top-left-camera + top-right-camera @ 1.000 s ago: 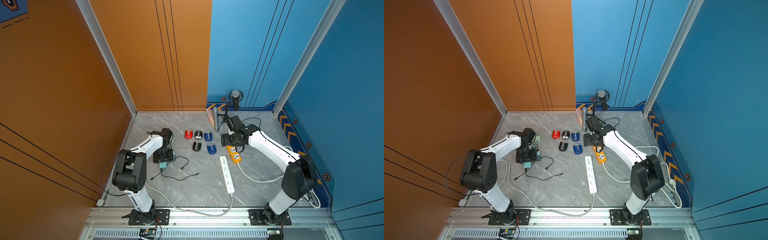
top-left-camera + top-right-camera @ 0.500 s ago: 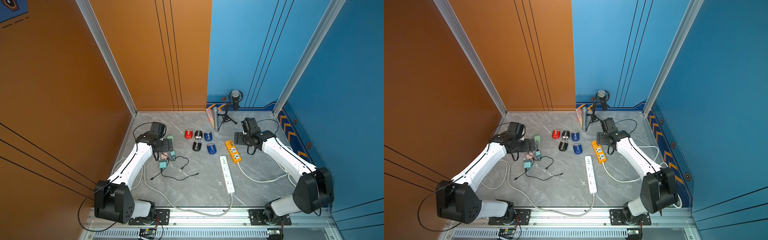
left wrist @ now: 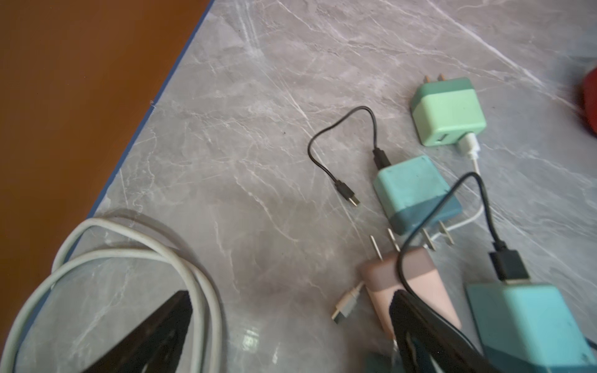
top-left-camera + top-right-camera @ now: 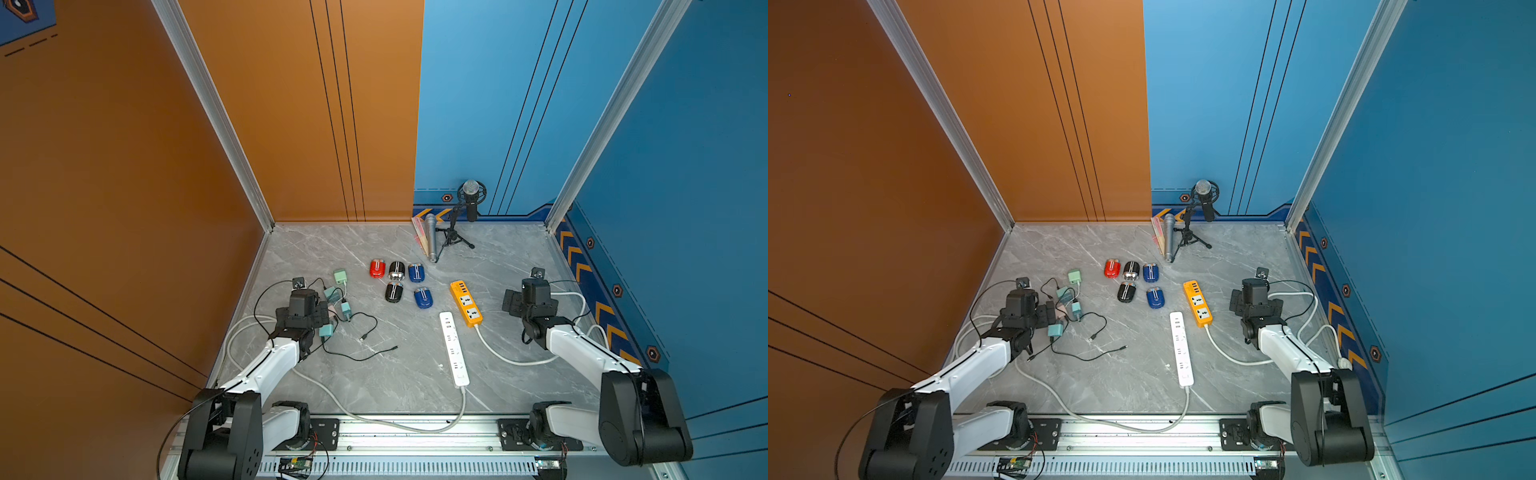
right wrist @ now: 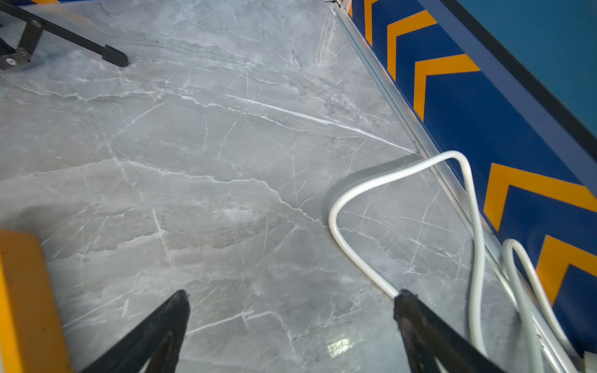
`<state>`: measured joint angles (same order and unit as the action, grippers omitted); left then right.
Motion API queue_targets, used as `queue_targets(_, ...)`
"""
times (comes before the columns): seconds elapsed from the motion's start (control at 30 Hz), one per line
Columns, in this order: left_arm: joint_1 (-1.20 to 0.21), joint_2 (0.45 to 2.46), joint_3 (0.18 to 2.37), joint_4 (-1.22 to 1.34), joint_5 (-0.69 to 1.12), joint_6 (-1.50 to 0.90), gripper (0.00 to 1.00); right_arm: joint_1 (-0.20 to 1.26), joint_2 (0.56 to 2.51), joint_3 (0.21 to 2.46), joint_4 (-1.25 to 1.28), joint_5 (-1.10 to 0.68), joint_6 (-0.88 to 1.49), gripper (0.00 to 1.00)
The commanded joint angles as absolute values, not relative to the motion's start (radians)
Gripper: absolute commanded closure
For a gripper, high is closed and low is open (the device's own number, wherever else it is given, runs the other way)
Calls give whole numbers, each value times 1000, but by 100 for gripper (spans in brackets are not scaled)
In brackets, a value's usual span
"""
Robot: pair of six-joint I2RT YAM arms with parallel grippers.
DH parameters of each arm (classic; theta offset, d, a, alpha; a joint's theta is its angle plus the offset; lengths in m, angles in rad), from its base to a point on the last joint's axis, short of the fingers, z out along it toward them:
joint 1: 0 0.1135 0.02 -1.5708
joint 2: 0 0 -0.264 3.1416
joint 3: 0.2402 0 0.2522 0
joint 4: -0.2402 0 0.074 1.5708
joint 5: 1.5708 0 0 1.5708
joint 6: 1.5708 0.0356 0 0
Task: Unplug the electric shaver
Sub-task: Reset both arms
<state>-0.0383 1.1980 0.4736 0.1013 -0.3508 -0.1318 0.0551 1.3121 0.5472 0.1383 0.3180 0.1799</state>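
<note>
Several small electric shavers, red [image 4: 377, 268], black [image 4: 396, 270] and blue [image 4: 423, 298], lie in two rows mid-table in both top views; I see no cable at any of them. My left gripper [image 4: 306, 316] [image 3: 290, 298] hangs open at the left beside a cluster of chargers. One of its fingertips [image 3: 400, 302] is over the pink charger [image 3: 416, 284]. My right gripper [image 4: 530, 309] [image 5: 290, 297] is open over bare table, to the right of the orange power strip [image 4: 466, 303] [image 5: 22, 300]. Nothing is between either pair of fingers.
A green charger [image 3: 447, 113] and teal chargers [image 3: 413, 193] with black cables lie by the left gripper. A white power strip [image 4: 454, 349] lies mid-front. White cables [image 5: 403, 171] loop along the right wall. Two microphones [image 4: 432, 237] are at the back.
Both grippers have opened wider. The left gripper has moved leftward and a little up. The right arm has moved off the orange strip, rightward and toward the front.
</note>
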Motion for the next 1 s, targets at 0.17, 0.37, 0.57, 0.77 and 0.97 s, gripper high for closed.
queue_targets(0.17, -10, 1362, 405, 654, -199, -50, 1, 49, 1525, 352, 906, 177, 49, 0)
queue_targets(0.37, -54, 1565, 350, 980, -152, 34, 2, 24, 1522, 388, 834, 101, 52, 0)
queue_targets(0.57, -68, 1557, 360, 953, -298, -2, 2, 21, 1519, 393, 819, 97, 52, 0)
queue_targets(0.77, -72, 1559, 362, 955, -300, 1, 2, 21, 1520, 392, 821, 96, 51, 0)
queue_targets(0.97, -70, 1566, 368, 951, -295, 3, 2, 21, 1520, 392, 820, 96, 52, 0)
